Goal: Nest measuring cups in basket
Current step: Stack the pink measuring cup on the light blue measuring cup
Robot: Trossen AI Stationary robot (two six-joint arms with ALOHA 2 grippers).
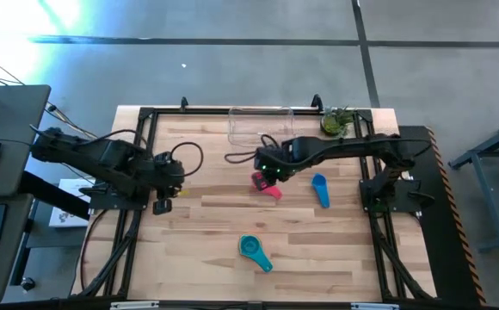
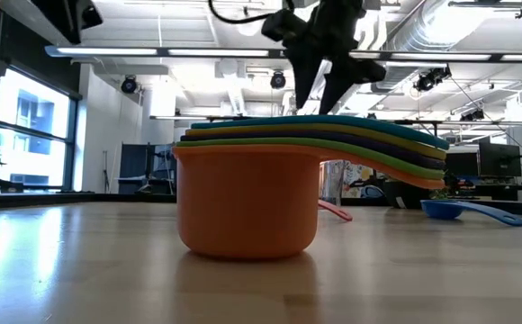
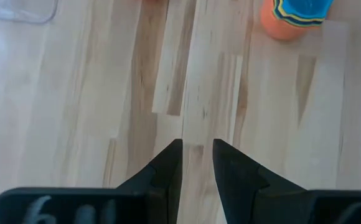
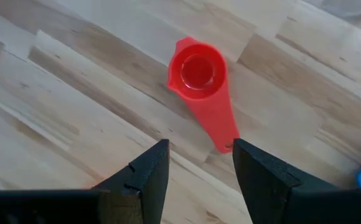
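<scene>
Both grippers' fingers apart, empty; right gripper (image 4: 199, 163) above red-pink cup (image 4: 199, 87).

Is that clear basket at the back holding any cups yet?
Empty, it seems: from above, only bare wood shows through the basket.

glossy plastic cups (image 2: 247, 198) (wood table (image 1: 206, 232))

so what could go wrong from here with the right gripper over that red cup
The open right gripper hangs over the handle end of the small red plastic measuring cup, which lies flat on the wooden table. Closing there could pinch only the thin handle, so the cup may tip or slip. The fingers could also scrape the wood.
</scene>
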